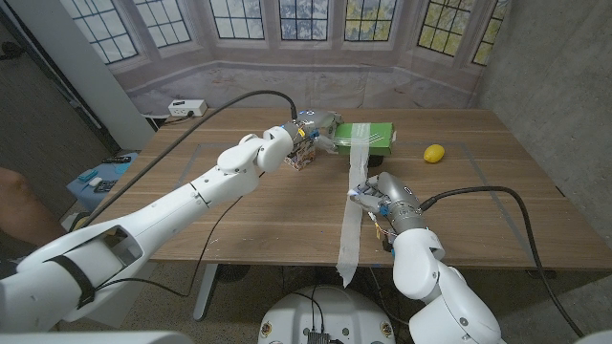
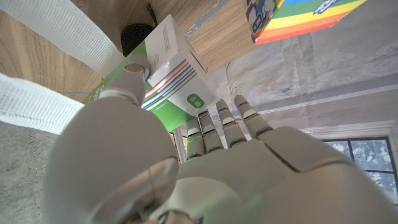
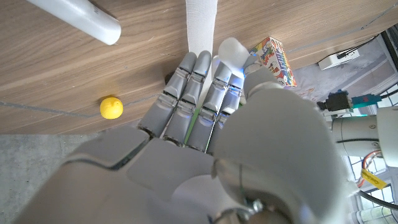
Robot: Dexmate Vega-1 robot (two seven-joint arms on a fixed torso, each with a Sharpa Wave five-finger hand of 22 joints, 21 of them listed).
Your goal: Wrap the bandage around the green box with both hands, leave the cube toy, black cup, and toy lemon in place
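Both hands busy | left hand (image 1: 311, 134) grips green box (image 1: 375, 136) | right hand (image 1: 379, 194) pinches bandage (image 1: 355, 205)

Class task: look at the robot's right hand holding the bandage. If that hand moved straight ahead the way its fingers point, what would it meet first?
Most likely the green box. The right hand points up the table along the bandage toward it, with bare wood between. Depth is hard to judge, so this is an estimate.
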